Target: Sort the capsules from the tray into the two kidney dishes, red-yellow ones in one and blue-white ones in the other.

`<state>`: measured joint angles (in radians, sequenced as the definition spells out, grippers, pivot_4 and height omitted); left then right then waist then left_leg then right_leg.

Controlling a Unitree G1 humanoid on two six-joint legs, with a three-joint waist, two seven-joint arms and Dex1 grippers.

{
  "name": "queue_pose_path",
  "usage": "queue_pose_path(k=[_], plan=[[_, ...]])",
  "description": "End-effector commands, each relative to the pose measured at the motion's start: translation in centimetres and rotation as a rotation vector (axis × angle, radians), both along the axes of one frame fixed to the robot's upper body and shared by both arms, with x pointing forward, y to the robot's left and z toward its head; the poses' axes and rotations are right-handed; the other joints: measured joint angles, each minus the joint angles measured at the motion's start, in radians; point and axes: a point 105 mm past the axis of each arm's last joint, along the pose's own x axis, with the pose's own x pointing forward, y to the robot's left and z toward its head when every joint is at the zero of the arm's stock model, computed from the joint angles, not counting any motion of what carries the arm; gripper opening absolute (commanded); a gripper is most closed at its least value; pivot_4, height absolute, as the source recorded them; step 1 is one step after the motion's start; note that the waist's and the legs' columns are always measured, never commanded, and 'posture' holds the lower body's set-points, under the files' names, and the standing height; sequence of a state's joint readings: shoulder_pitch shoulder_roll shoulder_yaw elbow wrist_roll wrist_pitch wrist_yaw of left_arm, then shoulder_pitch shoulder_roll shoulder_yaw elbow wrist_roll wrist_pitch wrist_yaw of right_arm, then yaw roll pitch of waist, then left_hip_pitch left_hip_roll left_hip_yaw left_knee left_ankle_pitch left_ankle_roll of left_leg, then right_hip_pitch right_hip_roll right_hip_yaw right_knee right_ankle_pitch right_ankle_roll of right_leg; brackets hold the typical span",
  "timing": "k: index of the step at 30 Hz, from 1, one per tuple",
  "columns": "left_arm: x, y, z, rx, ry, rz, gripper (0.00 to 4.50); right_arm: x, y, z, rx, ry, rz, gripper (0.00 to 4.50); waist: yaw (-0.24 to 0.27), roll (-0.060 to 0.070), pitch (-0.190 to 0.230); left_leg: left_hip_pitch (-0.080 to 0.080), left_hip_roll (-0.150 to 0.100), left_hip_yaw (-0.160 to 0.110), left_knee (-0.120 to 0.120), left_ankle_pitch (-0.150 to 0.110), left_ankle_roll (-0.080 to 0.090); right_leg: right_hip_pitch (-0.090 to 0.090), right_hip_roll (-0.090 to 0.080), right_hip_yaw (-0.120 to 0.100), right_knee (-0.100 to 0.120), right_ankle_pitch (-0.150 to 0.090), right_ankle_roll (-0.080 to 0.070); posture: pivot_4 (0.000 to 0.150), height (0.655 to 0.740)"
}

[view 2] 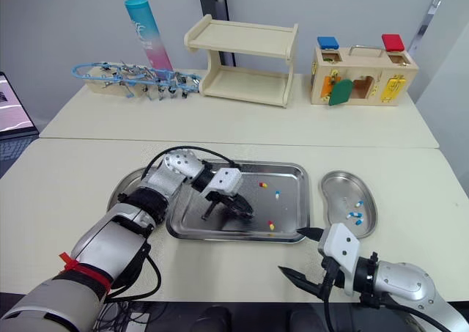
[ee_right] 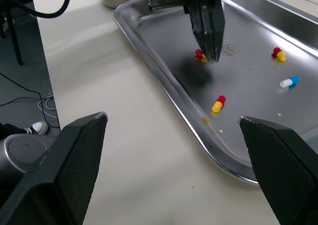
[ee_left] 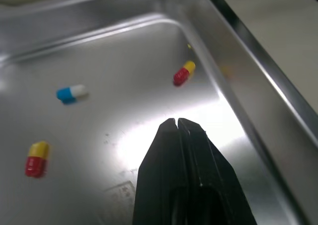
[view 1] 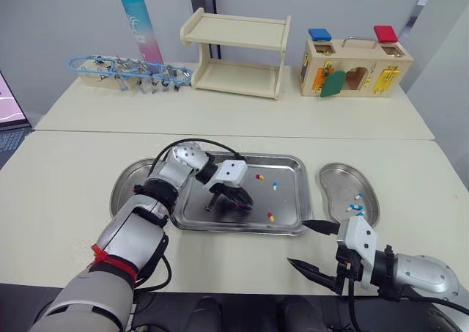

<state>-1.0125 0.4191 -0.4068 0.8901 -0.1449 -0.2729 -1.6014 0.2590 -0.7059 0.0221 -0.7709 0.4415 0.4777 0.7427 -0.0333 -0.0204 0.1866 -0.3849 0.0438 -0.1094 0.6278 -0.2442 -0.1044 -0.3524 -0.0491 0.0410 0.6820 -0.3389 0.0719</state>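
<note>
The pale table (view 1: 80, 163) is carrying a steel tray (view 1: 287, 204) at its middle. The left kidney dish (view 1: 126, 184) is sitting at the tray's nine o'clock and the right kidney dish (view 1: 335, 182) at its three o'clock, each just beside the tray's rim.

The left gripper (view 1: 243, 202) is hanging over the tray's centre, pointing down, with its two fingers pressed narrowly together and nothing showing between them. The right gripper (view 1: 302, 244) is hovering over bare table at the tray's five o'clock, its fingers spread wide and holding nothing.

Inside the tray, a red-yellow capsule (view 1: 259, 176) is lying toward one o'clock. A blue-white capsule (view 1: 275, 186) is lying near it toward two o'clock, and a second red-yellow capsule (view 1: 270, 217) is lying near the rim at five o'clock. A third red-yellow capsule (ee_right: 200, 55) is lying right by the left gripper's tips.

A few blue-white capsules (view 1: 355, 208) are resting in the right kidney dish. The left arm is covering much of the left kidney dish, so I cannot tell what it is holding.
</note>
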Motion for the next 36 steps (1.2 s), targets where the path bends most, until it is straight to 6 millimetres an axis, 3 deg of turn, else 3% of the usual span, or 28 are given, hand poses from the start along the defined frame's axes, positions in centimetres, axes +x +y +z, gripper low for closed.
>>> queue_pose_path(k=[1, 5, 8, 15, 30, 33, 36], plan=[[0.7, 0.9, 3.4, -0.115, -0.018, 0.098, 0.19, -0.1, 0.4, 0.6, 0.011, -0.034, 0.015, 4.5, -0.002, 0.0, 0.0, 0.0, 0.0, 0.0, 0.0, 0.0, 0.0, 0.0, 0.0, 0.0, 0.0, 0.0, 0.0, 0.15, 0.74], [0.2, 2.6, 3.8, -0.132, 0.009, 0.202, 1.22, 0.1, 0.6, 0.5, 0.005, -0.04, 0.015, 4.5, -0.01, 0.001, 0.0, 0.001, 0.0, 0.0, 0.0, 0.0, 0.0, 0.0, 0.0, 0.0, 0.0, 0.0, 0.0, 0.15, 0.74], [-0.8, 3.8, 2.6, -0.113, 0.042, 0.275, 2.17, 0.3, 0.6, 0.5, -0.004, -0.054, 0.004, 4.5, -0.013, 0.001, 0.0, 0.001, 0.0, 0.0, 0.0, 0.0, 0.0, 0.0, 0.0, 0.0, 0.0, 0.0, 0.0, 0.15, 0.74], [-2.8, 3.6, -0.7, -0.065, 0.115, 0.406, 2.17, 0.4, 0.7, 0.5, -0.012, -0.054, 0.007, 4.5, 0.003, 0.001, 0.0, 0.001, 0.0, 0.0, 0.0, 0.0, 0.0, 0.001, 0.0, 0.0, 0.0, 0.0, 0.0, 0.15, 0.74], [-2.6, 2.7, -4.1, 0.003, 0.096, 0.519, 2.17, 0.5, 0.6, 0.3, -0.028, -0.065, -0.013, 4.5, 0.003, 0.001, 0.0, 0.001, 0.0, 0.0, 0.0, 0.0, 0.0, 0.0, 0.0, 0.0, 0.0, 0.0, 0.0, 0.15, 0.74], [-2.7, 2.8, -4.5, 0.019, 0.104, 0.528, 1.6, 0.6, 0.6, 0.2, -0.028, -0.064, -0.012, 4.5, 0.003, 0.001, 0.0, 0.001, 0.0, 0.0, 0.0, 0.0, 0.0, 0.001, 0.0, 0.0, 0.0, 0.0, 0.0, 0.15, 0.74], [-2.7, 2.9, -4.8, 0.035, 0.106, 0.537, 0.64, 0.6, 0.6, 0.2, -0.029, -0.061, -0.009, 4.5, 0.003, 0.001, 0.0, 0.001, 0.0, 0.0, 0.0, 0.0, 0.0, 0.001, 0.0, 0.0, 0.0, 0.0, 0.0, 0.15, 0.74]])
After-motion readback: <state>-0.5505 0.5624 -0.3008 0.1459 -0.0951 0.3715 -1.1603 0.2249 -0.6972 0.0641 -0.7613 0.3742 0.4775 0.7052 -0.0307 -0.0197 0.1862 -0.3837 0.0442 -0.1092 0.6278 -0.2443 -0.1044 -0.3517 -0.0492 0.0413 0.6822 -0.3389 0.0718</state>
